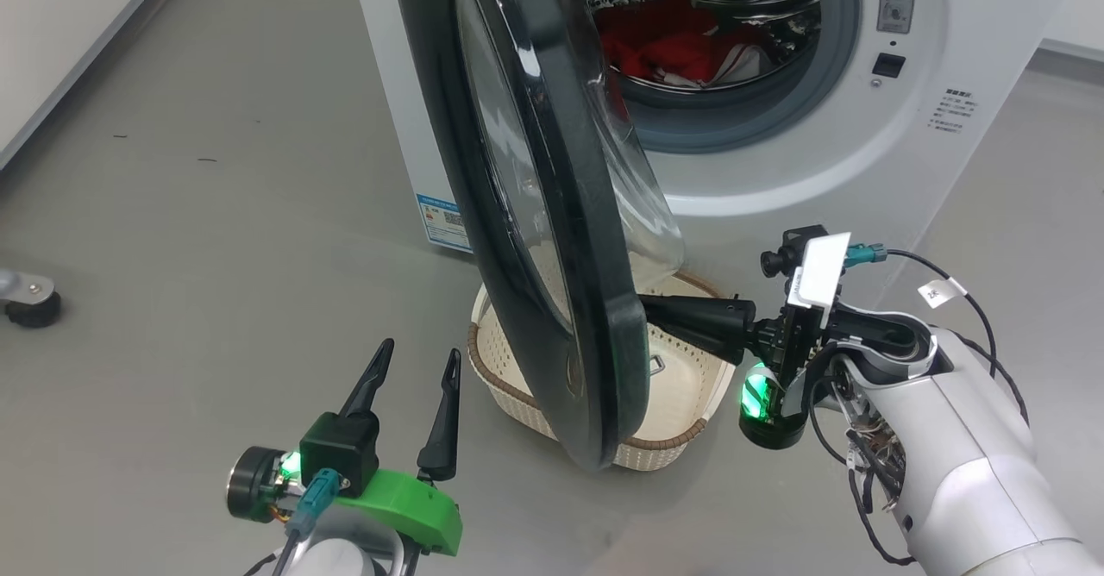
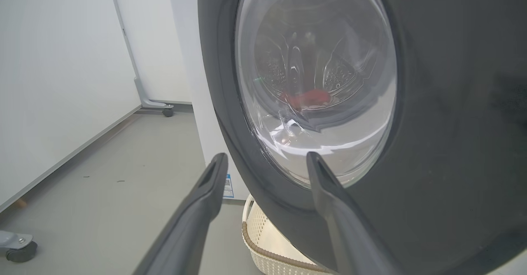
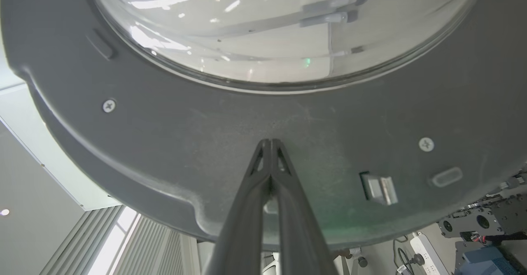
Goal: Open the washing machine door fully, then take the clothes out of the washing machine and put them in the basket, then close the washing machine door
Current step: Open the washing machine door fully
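Observation:
The washing machine door (image 1: pixel 552 214) stands swung out, nearly edge-on in the head view, in front of the white washing machine (image 1: pixel 776 145). Red clothes (image 1: pixel 681 46) lie in the steel drum, and show through the door glass (image 2: pixel 306 98). The cream basket (image 1: pixel 681 386) sits on the floor under the door, partly hidden by it. My right gripper (image 1: pixel 642 313) is shut, its tips pressed against the door's inner face (image 3: pixel 271 141) below the glass bowl. My left gripper (image 1: pixel 420 359) is open, just left of the door's outer face (image 2: pixel 266 159), holding nothing.
Grey floor spreads to the left. A caster wheel (image 1: pixel 30 300) stands at the far left edge. A white wall panel (image 2: pixel 53 81) runs along the left side. A blue label (image 1: pixel 442 222) is on the machine's lower front.

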Tool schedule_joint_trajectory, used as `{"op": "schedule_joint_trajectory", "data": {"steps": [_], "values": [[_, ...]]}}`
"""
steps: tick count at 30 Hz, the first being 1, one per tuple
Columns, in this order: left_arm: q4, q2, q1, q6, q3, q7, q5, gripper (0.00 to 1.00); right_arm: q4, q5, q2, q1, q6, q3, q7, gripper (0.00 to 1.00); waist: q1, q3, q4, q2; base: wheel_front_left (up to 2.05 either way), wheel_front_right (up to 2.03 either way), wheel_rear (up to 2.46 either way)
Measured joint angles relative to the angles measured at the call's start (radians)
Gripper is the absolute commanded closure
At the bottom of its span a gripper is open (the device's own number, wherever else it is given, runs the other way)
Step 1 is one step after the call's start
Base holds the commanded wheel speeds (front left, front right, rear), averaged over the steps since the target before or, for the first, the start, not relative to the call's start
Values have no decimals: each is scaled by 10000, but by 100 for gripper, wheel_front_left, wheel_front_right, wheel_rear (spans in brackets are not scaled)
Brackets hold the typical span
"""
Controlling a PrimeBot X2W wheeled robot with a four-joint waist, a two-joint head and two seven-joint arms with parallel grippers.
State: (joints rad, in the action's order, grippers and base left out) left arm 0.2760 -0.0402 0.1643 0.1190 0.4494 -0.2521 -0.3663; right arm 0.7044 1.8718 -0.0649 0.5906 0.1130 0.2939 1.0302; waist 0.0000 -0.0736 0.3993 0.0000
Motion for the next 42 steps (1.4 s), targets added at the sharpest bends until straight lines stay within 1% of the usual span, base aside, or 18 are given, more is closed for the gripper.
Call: {"op": "schedule_joint_trajectory", "data": {"steps": [12,21,26,36,37,38,39,40,41,42], "values": [[0,-65,-69,0,-111,0,0,0,-723,1058,10,-287,2,1398,-520,100,0,98,378,0,0,0,0],[-48,-61,-127,0,-173,0,2,0,-941,1384,10,-478,6,1904,-1141,100,0,118,475,0,0,0,0],[-86,-63,-212,0,-197,0,2,0,-984,1672,15,-637,17,1868,-1563,100,0,137,481,0,0,0,0],[-107,-63,-235,0,-249,0,2,0,-1346,2579,38,-1289,82,991,-2405,100,0,197,389,0,0,0,0],[-111,-63,-244,0,-257,0,2,0,-1429,2627,42,-1369,81,861,-2541,89,0,203,373,0,0,0,0],[-115,-63,-256,0,-265,0,2,0,-1557,2631,44,-1453,82,690,-2688,89,0,211,355,0,0,0,0],[-117,-63,-266,0,-272,0,2,0,-1697,2652,42,-1533,82,523,-2798,45,0,218,337,0,0,0,0],[-121,-65,-272,0,-284,0,2,0,-1854,2700,42,-1611,82,364,-2892,18,0,225,319,0,0,0,0],[-127,-65,-280,0,-299,0,2,0,-2004,2688,46,-1695,82,215,-3037,2,0,232,298,0,0,0,0],[-132,-65,-292,0,-313,0,2,0,-2117,2640,46,-1767,82,82,-3172,0,0,237,277,0,0,0,0]]}}
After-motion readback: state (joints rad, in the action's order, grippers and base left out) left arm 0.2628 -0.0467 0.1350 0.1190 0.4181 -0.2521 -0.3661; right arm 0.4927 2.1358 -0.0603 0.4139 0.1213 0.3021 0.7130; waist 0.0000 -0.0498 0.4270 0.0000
